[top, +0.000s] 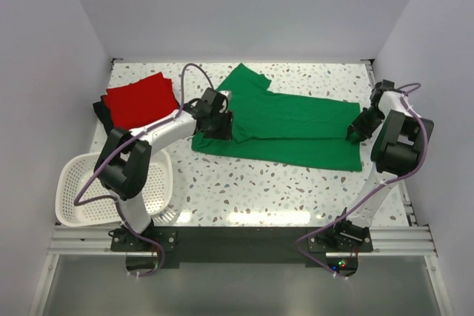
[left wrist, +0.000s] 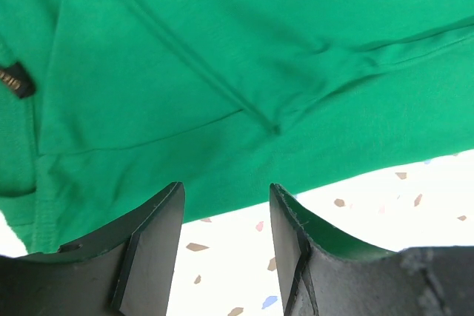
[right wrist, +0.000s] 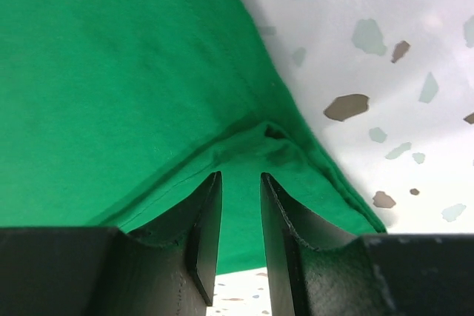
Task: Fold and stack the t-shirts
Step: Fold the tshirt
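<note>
The bright green t-shirt [top: 296, 127] lies spread sideways across the middle of the table, its upper part folded over. My left gripper [top: 222, 125] sits at its left end. In the left wrist view that gripper [left wrist: 226, 190] is open over the green t-shirt, a little bare table showing between the fingers. My right gripper [top: 354, 133] is at the shirt's right end. In the right wrist view it [right wrist: 241, 177] stands narrowly open over the green t-shirt [right wrist: 111, 72], a small pucker of cloth at its tips. The folded red t-shirt [top: 141, 99] rests on the black t-shirt [top: 102, 115] at the back left.
A white slotted basket [top: 81, 205] stands at the front left beside the left arm's base. White walls close in the speckled table [top: 259, 183] at the back and both sides. The right arm stands close to the right wall.
</note>
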